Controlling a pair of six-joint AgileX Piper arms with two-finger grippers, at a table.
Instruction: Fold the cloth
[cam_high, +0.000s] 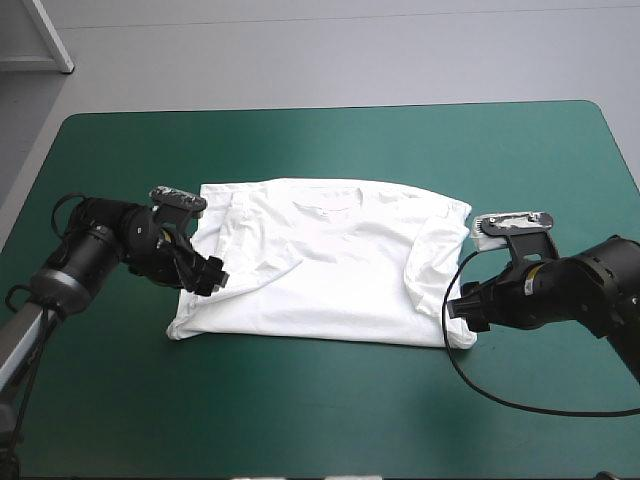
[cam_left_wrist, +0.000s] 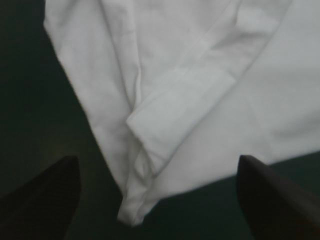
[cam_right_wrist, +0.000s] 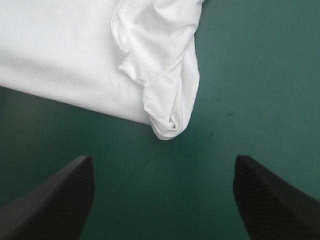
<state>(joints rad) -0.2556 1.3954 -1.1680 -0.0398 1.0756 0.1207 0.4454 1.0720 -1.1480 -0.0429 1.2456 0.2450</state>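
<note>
Looking at a white T-shirt (cam_high: 330, 265), both sleeves folded in, in the middle of the teal-green cover (cam_high: 330, 410). Seems to be the start of the next fold, with no cloth lifted yet. Can see the left gripper (cam_high: 213, 277) wide open at the shirt's left edge, holding nothing. Same with the right gripper (cam_high: 456, 306), open just off the near right corner. Next, most likely: dip down, pinch both sides, lift together. No words or tags to read anywhere.
</note>
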